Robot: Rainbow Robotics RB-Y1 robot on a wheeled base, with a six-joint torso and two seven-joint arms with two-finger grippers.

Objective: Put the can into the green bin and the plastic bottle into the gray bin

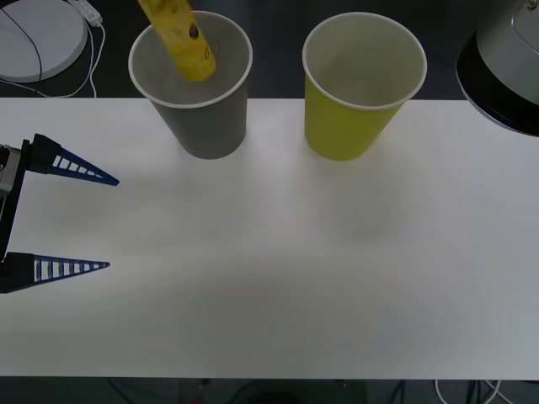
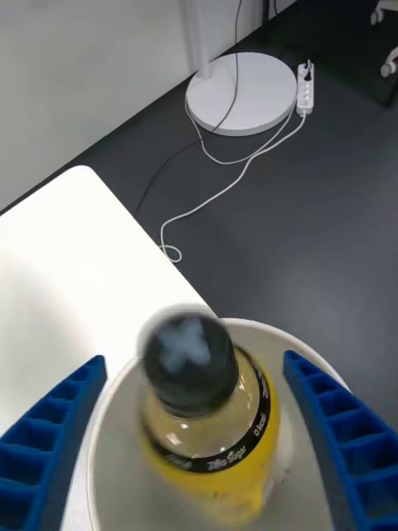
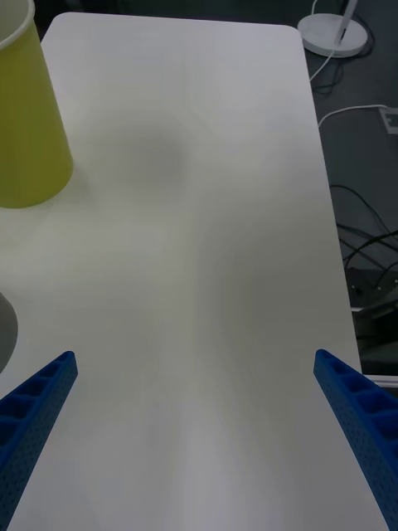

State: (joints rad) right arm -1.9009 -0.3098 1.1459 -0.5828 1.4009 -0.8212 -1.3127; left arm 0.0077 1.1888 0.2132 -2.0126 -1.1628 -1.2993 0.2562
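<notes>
The plastic bottle drops tilted into the gray bin, its upper part still above the rim. Seen from the right wrist, the plastic bottle is falling into the gray bin with its blurred black cross-marked cap towards the camera. My right gripper is open just above that rim, one finger on each side of the bottle, neither touching it. The green bin stands to the right of the gray one. My left gripper hangs open over the table's left edge, holding nothing. The can is out of view.
The white table spreads bare in front of both cups. A round white lamp base with a cable and power strip lies on the dark floor behind the table. A dark arm housing fills the far right corner.
</notes>
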